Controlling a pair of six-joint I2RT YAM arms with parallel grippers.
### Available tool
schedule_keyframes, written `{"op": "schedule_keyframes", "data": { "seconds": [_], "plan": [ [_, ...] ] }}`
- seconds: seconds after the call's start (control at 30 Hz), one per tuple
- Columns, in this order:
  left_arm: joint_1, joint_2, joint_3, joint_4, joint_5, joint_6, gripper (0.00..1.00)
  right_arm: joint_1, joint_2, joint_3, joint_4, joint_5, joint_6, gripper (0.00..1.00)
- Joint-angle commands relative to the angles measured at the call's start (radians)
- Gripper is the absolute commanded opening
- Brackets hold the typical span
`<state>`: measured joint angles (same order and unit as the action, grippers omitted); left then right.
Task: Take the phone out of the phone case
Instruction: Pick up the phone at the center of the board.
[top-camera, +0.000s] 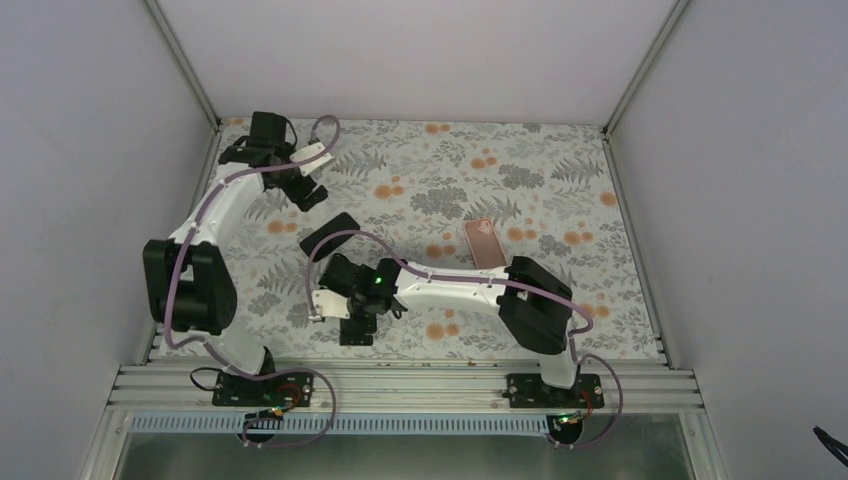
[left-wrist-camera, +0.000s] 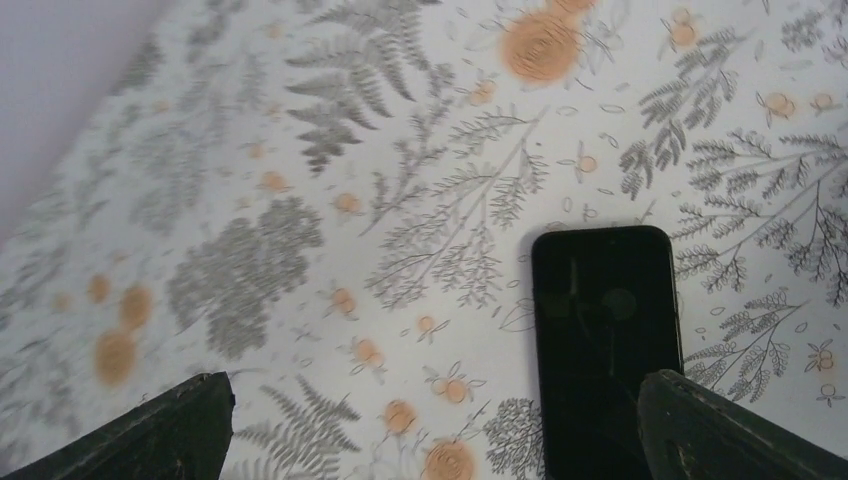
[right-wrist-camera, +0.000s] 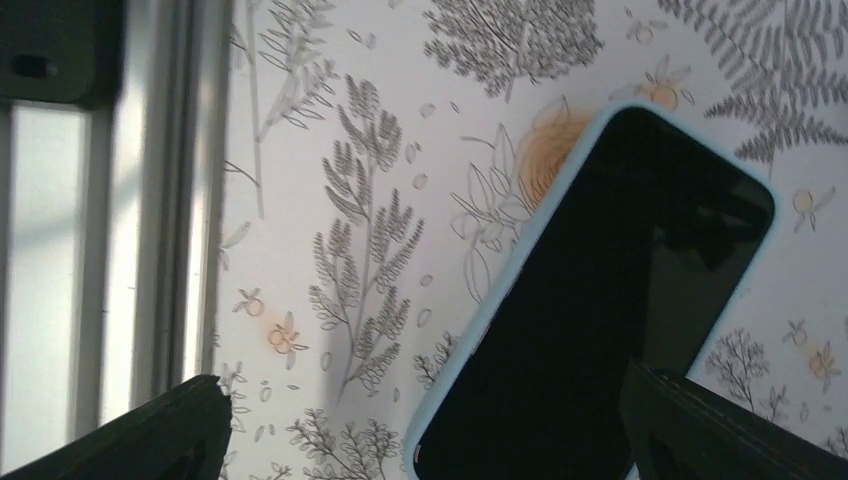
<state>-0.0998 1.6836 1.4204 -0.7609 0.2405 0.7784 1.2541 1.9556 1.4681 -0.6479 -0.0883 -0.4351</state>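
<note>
A phone in a light-blue case (right-wrist-camera: 600, 300) lies screen-up on the patterned table. In the top view it is a dark shape (top-camera: 357, 332) near the front rail, partly under my right gripper. My right gripper (right-wrist-camera: 425, 405) (top-camera: 347, 312) hangs just above it, open and empty, and its right finger (right-wrist-camera: 730, 425) is over the phone's lower part. My left gripper (left-wrist-camera: 435, 395) (top-camera: 305, 190) is open and empty at the far left of the table. It is behind a bare black phone (left-wrist-camera: 605, 345) (top-camera: 330, 237).
A pink phone-shaped item (top-camera: 483, 243) lies right of centre. The aluminium front rail (right-wrist-camera: 150, 200) (top-camera: 400, 380) runs close to the cased phone. Walls enclose the table on the left, back and right.
</note>
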Motion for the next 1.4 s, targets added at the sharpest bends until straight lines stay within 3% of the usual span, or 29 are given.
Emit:
{"op": "schedule_keyframes", "data": {
  "seconds": [0.0,0.3,0.73,0.97,1.37],
  "plan": [
    [0.009,-0.123,-0.049,0.045,-0.074,-0.124,1.00,-0.016,-0.005,-0.022,0.039,0.120,0.128,1.00],
    [0.072,-0.241,-0.154,0.069,-0.102,-0.189,1.00,-0.039,0.111,0.034,0.059,0.189,0.185,1.00],
    [0.196,-0.325,-0.239,0.077,-0.016,-0.193,1.00,-0.094,0.158,0.015,0.133,0.318,0.159,1.00],
    [0.212,-0.336,-0.279,0.069,0.024,-0.173,1.00,-0.152,0.193,0.072,0.019,0.114,0.127,1.00],
    [0.213,-0.356,-0.326,0.040,0.088,-0.144,1.00,-0.173,0.188,0.035,-0.044,-0.021,-0.022,1.00]
  ]
}}
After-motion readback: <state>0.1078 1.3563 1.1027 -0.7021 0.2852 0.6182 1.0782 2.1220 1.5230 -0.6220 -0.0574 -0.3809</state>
